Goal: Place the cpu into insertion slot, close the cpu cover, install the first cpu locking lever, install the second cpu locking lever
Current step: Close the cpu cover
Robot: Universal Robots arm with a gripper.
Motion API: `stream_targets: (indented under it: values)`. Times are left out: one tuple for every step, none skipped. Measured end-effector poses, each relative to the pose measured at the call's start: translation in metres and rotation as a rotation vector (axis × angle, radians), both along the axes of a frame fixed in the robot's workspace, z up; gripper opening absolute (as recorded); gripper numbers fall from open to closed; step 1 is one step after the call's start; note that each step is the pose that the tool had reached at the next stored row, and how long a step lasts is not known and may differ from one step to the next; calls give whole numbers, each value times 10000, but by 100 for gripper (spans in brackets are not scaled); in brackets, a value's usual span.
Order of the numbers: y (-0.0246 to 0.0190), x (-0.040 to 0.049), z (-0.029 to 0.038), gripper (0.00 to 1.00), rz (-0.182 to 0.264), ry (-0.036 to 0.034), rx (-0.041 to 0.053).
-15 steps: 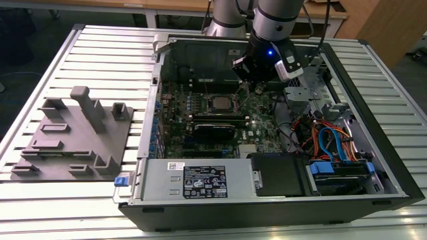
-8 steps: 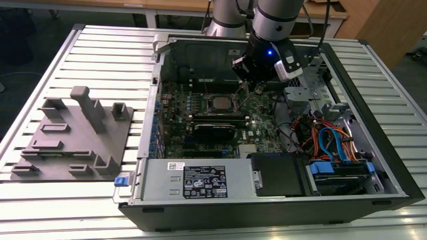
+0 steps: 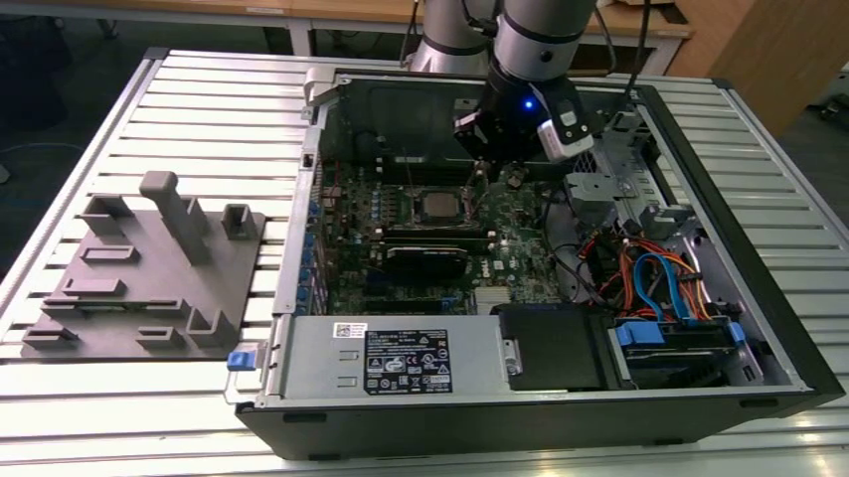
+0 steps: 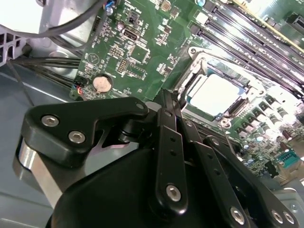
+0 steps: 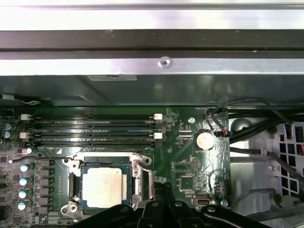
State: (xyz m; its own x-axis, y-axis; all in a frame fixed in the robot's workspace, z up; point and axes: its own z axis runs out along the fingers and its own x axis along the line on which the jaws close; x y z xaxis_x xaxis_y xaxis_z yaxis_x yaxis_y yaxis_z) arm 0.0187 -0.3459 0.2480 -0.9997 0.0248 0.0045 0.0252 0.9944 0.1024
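Closest in both wrist views are the black linkages of the gripper (image 4: pixel 170 95). Its two fingers (image 4: pixel 166 111) are drawn narrow, tips together with no gap showing, and they pinch nothing. The tips hang just beside one corner of the insertion slot (image 5: pixel 75 184), low over the green motherboard (image 5: pixel 190 166). The cpu (image 5: pixel 102 186) sits flat inside that slot, dull silver top up. The cpu cover (image 5: pixel 144 180) stands open beside it, its silver frame raised on the gripper's side. A thin locking lever (image 5: pixel 33 163) stands upright from the socket, not latched. Past the socket run long black memory slots (image 5: pixel 90 128), and a round coin cell battery (image 5: pixel 205 140) sits on the board near their end. In the exterior view the arm (image 3: pixel 531 40) reaches down into the open computer case (image 3: pixel 743 248), with the gripper just to the exterior view's right of the cpu. Orange and blue cables (image 3: pixel 657 278) bunch toward the exterior view's right, and a silver power supply (image 3: pixel 385 358) lies along the case's near edge. A grey fixture block (image 3: pixel 139 268) rests on the slatted table (image 3: pixel 199 99) to the exterior view's left.
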Motion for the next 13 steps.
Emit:
stream_targets:
  values:
    - [0, -10, 0, 10, 0, 0, 0]
    - [0, -22, 0, 10, 0, 0, 0]
    - [0, -35, 0, 10, 0, 0, 1]
    - [0, -47, 0, 10, 0, 0, 1]
    - [0, -60, 0, 10, 0, 0, 1]
    - [0, -74, 0, 10, 0, 0, 1]
    - [0, -89, 0, 10, 0, 0, 2]
    - [0, -103, 0, 10, 0, 0, 1]
    - [0, -115, 0, 10, 0, 0, 1]
    - [0, -119, 0, 10, -1, 0, 1]
    - [0, -119, 0, 10, 0, 0, 1]
    - [0, -120, 0, 10, 0, 0, 1]
    - [0, -123, 0, 10, 0, 0, 1]
